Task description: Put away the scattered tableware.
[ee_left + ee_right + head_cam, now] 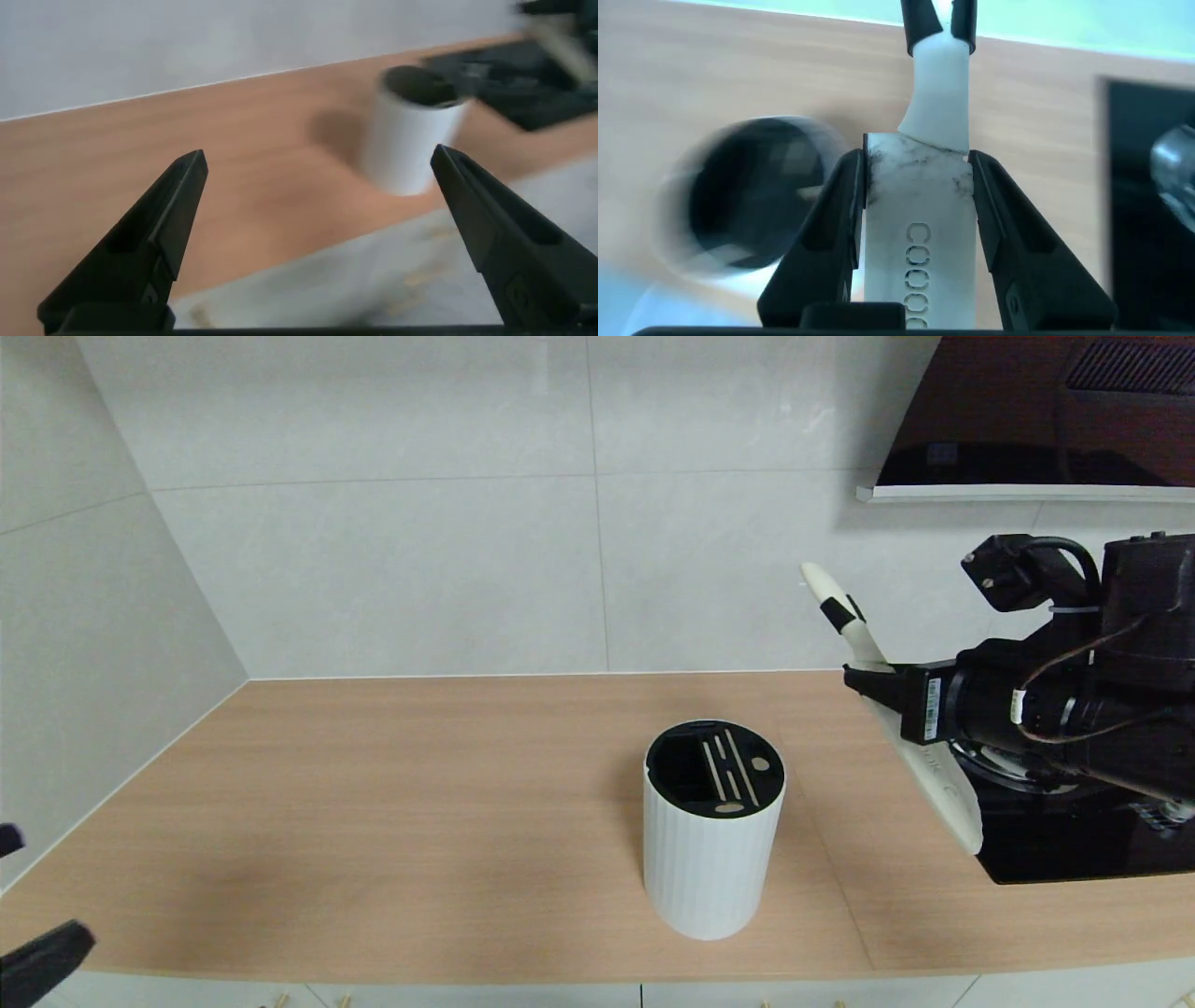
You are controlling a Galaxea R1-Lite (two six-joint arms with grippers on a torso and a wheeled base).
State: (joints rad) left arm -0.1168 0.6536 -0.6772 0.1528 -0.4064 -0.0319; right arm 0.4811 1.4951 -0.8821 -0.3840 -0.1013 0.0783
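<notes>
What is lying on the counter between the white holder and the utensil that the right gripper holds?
Nothing. In the head view, only bare wooden counter lies between the white holder and the white utensil.

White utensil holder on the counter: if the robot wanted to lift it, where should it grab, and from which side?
Probably the wall of the holder beside its open compartment, pinched from above across the rim. It stands upright, its round ribbed body looks wide, and slots cover the rest of the top. The open left gripper is free; the right gripper holds a white utensil.
</notes>
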